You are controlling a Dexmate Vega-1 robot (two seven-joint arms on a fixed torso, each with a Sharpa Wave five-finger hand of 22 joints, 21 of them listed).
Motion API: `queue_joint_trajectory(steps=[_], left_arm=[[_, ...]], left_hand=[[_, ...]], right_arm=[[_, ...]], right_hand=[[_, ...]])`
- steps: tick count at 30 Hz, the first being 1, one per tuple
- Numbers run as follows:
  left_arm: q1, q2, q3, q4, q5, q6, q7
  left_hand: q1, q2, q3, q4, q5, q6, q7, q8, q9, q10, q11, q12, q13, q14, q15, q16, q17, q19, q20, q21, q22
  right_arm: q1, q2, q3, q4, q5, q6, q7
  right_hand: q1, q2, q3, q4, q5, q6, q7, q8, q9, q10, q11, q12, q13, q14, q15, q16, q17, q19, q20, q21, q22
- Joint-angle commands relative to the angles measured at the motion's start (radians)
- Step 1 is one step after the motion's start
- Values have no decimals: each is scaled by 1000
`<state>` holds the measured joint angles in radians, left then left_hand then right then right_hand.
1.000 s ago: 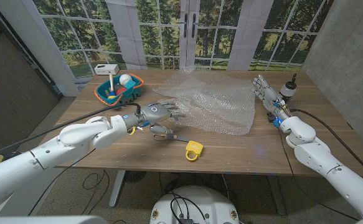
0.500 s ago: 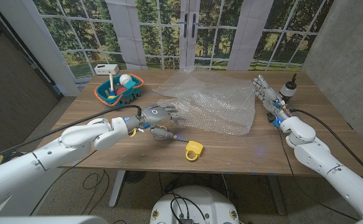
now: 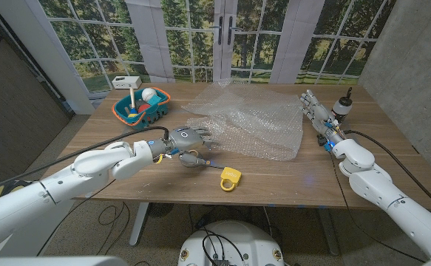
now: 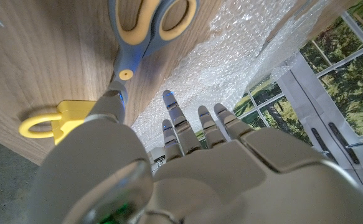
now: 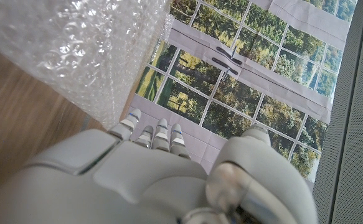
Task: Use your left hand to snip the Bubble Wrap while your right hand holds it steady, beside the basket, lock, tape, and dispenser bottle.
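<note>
One clear crinkled bubble wrap sheet (image 3: 248,122) lies mid-table, one yellow padlock (image 3: 231,177) at its 7 o'clock. The left hand (image 3: 188,137) hovers open-fingered over one blue-and-yellow-handled pair of scissors (image 3: 193,158). At the sheet's 3 o'clock the right hand (image 3: 315,111) holds nothing, fingers straight.

Clear bubble wrap (image 3: 256,122), yellow lock (image 3: 231,177), blue-and-yellow scissors (image 4: 145,38), orange-rimmed blue basket (image 3: 143,104), brown wood-grain worktop (image 3: 274,181), grey left robot hand (image 3: 191,136).

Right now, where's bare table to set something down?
Free: front right, between the yellow lock and right hand; front left, below the basket. Crowded: centre, under the bubble wrap, and around the left hand and scissors.
</note>
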<state>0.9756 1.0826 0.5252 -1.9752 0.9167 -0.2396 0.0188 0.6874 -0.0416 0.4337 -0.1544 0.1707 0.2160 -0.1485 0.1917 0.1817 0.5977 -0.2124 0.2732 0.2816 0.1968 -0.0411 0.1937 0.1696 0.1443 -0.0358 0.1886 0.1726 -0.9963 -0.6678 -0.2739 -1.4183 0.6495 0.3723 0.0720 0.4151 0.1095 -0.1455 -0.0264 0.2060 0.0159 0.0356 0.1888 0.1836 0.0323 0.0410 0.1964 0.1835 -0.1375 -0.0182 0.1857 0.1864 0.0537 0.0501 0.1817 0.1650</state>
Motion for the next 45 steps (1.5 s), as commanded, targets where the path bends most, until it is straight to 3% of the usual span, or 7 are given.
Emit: queue_joint_trajectory(steps=[1, 9, 45], left_arm=[[-13, -12, 19, 12, 5, -9, -18], [-20, -19, 30, 11, 11, -13, -28], [-54, -41, 58, 11, 28, -9, -99]], left_hand=[[10, 4, -1, 0, 7, 10, -6, 5, 1, 7, 0, 4, 3, 5, -154, 3, 4, 2, 7, 4, 2], [12, 6, -2, 0, 7, 12, -4, 5, 1, 12, 0, 5, 5, 8, -153, 3, 4, 1, 8, 3, 2], [15, 19, -9, 4, 8, 23, 7, 8, 1, 28, 1, 8, 18, 19, -150, 5, 5, -4, 17, 3, 2]], right_arm=[[0, 1, -2, 0, -1, 0, 4], [-3, -1, -1, -5, 1, -4, 1], [-12, -10, 4, -19, 0, -10, -3]], right_hand=[[2, 8, 3, -2, -1, 6, 0, 6, 2, 10, 7, 6, 6, 3, -2, 9, 0, 5, -6, 9, 4], [4, 10, 5, -4, -1, 11, -1, 7, 2, 16, 8, 7, 6, 5, -7, 10, 0, 9, -15, 10, 4], [10, 13, 13, -10, -4, 13, -3, 6, 2, 20, 4, 6, 6, 6, -7, 9, -1, 7, -10, 7, 4]])
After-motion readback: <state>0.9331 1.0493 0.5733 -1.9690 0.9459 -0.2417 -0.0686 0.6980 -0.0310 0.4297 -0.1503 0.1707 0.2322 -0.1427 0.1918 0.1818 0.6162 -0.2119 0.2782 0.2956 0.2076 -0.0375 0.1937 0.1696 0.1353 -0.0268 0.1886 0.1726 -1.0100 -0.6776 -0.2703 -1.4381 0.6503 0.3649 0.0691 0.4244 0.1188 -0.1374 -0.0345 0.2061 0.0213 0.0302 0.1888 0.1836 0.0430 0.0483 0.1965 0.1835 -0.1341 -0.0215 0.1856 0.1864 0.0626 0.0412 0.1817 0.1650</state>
